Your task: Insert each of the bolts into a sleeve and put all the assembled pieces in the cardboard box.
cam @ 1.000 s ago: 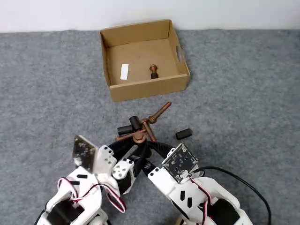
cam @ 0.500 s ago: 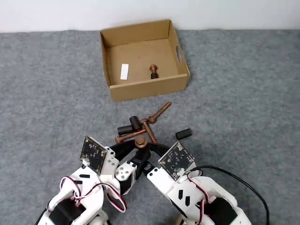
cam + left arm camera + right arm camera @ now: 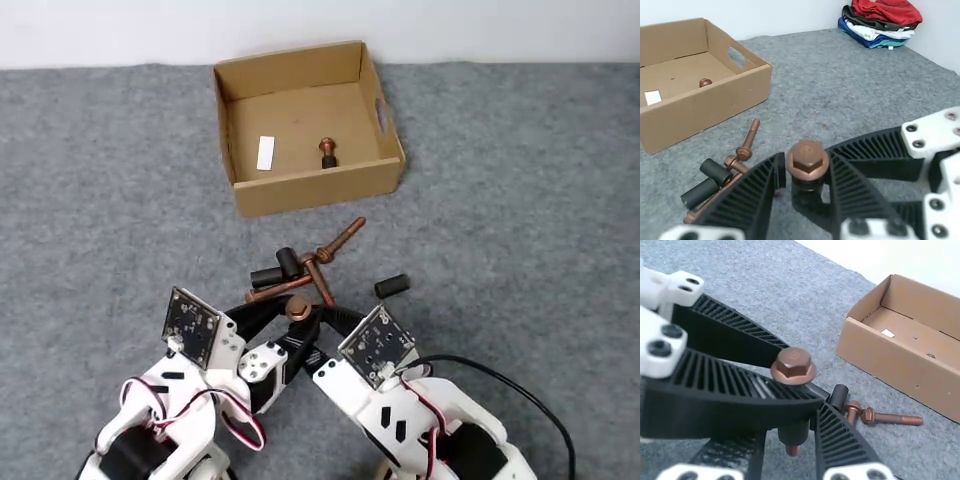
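From above, we see the left gripper (image 3: pixel 290 316) and the right gripper (image 3: pixel 310 320) meeting tip to tip over the grey carpet (image 3: pixel 520 200). The copper head of a bolt (image 3: pixel 298 307) sits where they join. Just beyond the fingertips lie the loose bolts (image 3: pixel 340 240) and loose sleeves (image 3: pixel 288 261) in a small heap. A lone sleeve (image 3: pixel 392 286) rests a little off to the right gripper's side. Farther out stands the cardboard box (image 3: pixel 320 190), with one assembled piece (image 3: pixel 327 152) and a white label (image 3: pixel 265 152) on its floor.

From the left wrist, we find the left gripper (image 3: pixel 806 175) opening around the bolt (image 3: pixel 807 159), its ribbed fingers (image 3: pixel 750 195) on either side of the head. A dark sleeve (image 3: pixel 806 192) hangs beneath the head. The other arm's fingers (image 3: pixel 875 155) come in from the side. Ahead are the heap and the box (image 3: pixel 715 102), and far off a pile of clothes (image 3: pixel 880 22).

From the right wrist, we see the right gripper (image 3: pixel 792 437) closed on the sleeve (image 3: pixel 796 429). The bolt's head (image 3: pixel 792 365) stands above the sleeve and its copper tip pokes out below. The left arm's fingers (image 3: pixel 730 330) open near the head.
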